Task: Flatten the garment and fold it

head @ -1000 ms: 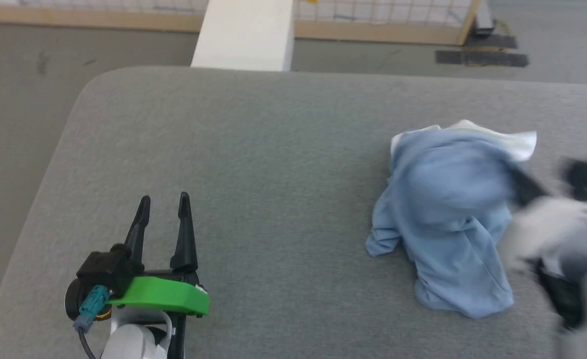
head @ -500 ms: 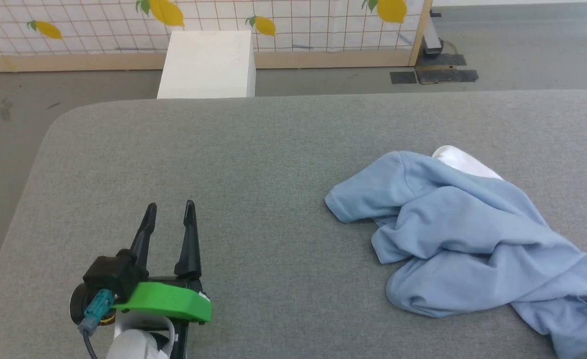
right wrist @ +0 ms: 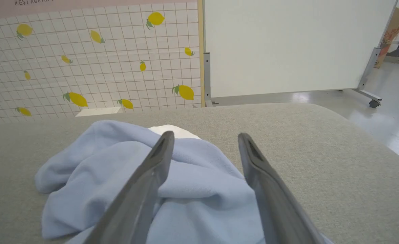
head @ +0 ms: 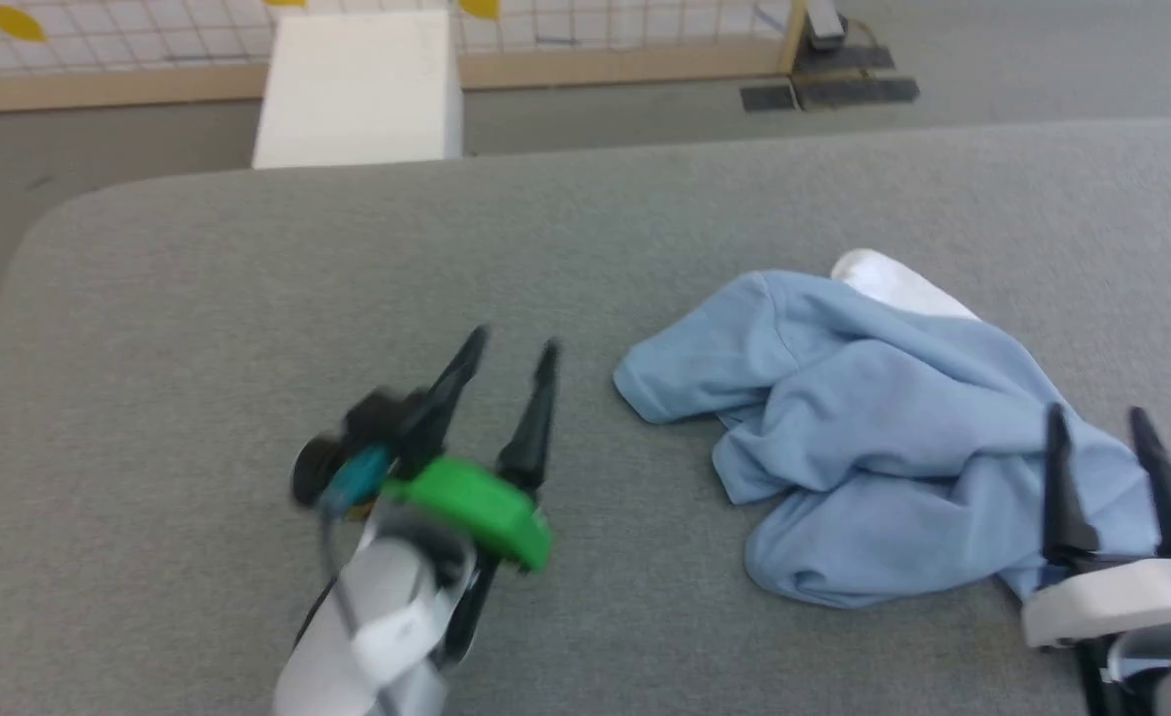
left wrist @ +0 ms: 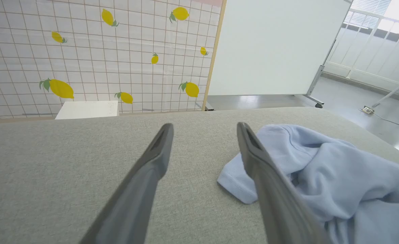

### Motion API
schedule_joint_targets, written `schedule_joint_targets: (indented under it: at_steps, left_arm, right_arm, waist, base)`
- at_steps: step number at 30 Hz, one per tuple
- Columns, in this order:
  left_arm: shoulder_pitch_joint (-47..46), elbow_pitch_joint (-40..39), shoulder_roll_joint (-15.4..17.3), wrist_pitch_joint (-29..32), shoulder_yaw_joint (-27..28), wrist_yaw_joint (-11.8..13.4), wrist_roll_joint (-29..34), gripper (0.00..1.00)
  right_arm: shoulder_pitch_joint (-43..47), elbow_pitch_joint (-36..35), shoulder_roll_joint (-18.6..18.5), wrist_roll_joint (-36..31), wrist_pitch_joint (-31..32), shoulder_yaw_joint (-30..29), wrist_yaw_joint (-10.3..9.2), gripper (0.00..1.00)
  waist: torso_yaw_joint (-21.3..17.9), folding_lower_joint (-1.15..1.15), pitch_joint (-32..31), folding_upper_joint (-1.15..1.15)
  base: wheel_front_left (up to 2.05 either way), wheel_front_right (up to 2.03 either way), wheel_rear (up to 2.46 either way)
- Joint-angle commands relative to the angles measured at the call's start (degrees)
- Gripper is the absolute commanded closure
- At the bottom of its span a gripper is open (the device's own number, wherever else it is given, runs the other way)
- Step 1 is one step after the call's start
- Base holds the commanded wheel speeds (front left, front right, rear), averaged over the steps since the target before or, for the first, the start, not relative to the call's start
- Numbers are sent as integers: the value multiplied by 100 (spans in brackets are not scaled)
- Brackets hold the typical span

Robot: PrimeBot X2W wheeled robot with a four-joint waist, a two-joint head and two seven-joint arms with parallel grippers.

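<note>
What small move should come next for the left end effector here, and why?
Probably ease the left end effector forward and rightward to pinch the nearest edge of the shirt. The shirt lies crumpled on the grey table; the left one is open, pointing just short of that edge, and the right end effector is open over the other side.

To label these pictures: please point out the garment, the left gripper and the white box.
garment [head: 874,418]: head view, crumpled blue middle.
left gripper [head: 513,340]: head view, between fingertips.
white box [head: 357,89]: head view, top face.
</note>
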Motion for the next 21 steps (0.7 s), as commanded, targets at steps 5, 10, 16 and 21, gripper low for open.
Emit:
schedule_joint_targets:
  at_steps: [5, 10, 16, 21]
  left_arm:
    - [-1117, 865, -2, 742, -689, 153, -477, 0]
    - [-1997, 1683, -2, 1527, -1143, 359, -826, 0]
    - [-2715, 2709, 22, 2443, -1523, 571, -704, 0]
    - [-2997, 3352, 113, 3293, -1867, 693, -409, 0]
  right_arm:
    - [-235, 53, -5, 207, -227, 492, -9, 0]
    - [-417, 102, -5, 306, -336, 731, -9, 0]
    - [-554, 155, -5, 408, -419, 851, -9, 0]
    - [-575, 201, -5, 475, -450, 853, -9, 0]
  waist:
    - [-511, 0, 555, 0]
    - [-757, 0, 843, 0]
    - [-1010, 0, 1063, 0]
    - [-1088, 0, 1111, 0]
  base:
    - [0, 0, 0]
    - [0, 0, 0]
    - [0, 0, 0]
    - [0, 0, 0]
